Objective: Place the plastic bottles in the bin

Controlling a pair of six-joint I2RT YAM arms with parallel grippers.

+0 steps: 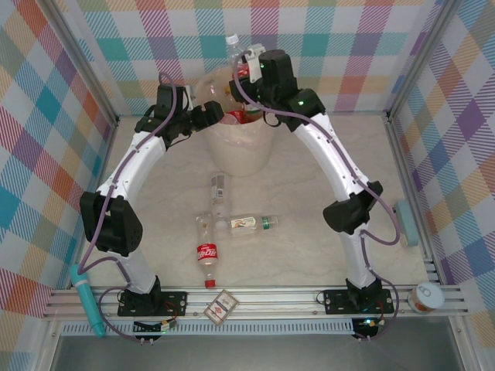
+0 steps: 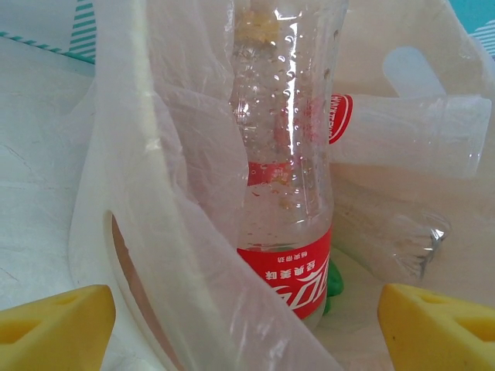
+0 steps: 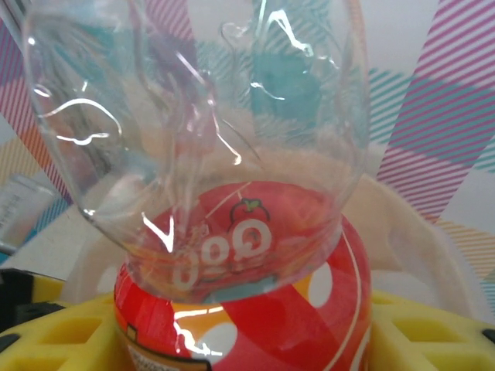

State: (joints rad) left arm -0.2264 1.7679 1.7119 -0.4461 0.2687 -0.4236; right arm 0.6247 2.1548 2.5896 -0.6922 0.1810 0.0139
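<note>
Three bottles at least on the table (image 1: 302, 263): loose in the middle of the top view, below the bin; a clear bottle (image 1: 219, 188) nearest the bin, a green-capped bottle (image 1: 251, 224) on its side, a red-labelled bottle (image 1: 206, 253) lowest; maybe a fourth clear one among them, too tangled to separate
Bin (image 1: 240, 158): upper centre of the top view, upright between the two wrists, with a translucent liner (image 2: 178, 232) draped over the rim
Already inside: through the left wrist view, an upright cola bottle (image 2: 282, 193), another lying across (image 2: 402, 135) at upper right, a crumpled one (image 2: 390, 239) at lower right; several in all, no exact count possible
Right gripper (image 3: 247, 332): opening around the red label of the bottle (image 3: 201, 139), yellow fingers on either side; in the top view at upper centre, over the bin's far rim, bottle pointing toward the top edge
Left gripper (image 2: 247, 325): jaws apart, nothing between them, yellow fingertips (image 2: 54, 325) in the lower corners, close against the liner on the bin's left side
Progress: judged well past halfway
Still to do: finishing the release of the bottle over the opening, then pickup of the ones on the table
Not for the bin: teal tube (image 1: 87, 305) at lower left, white-lidded jar (image 1: 426, 297) at lower right, small packet (image 1: 222, 307) at bottom centre
</note>
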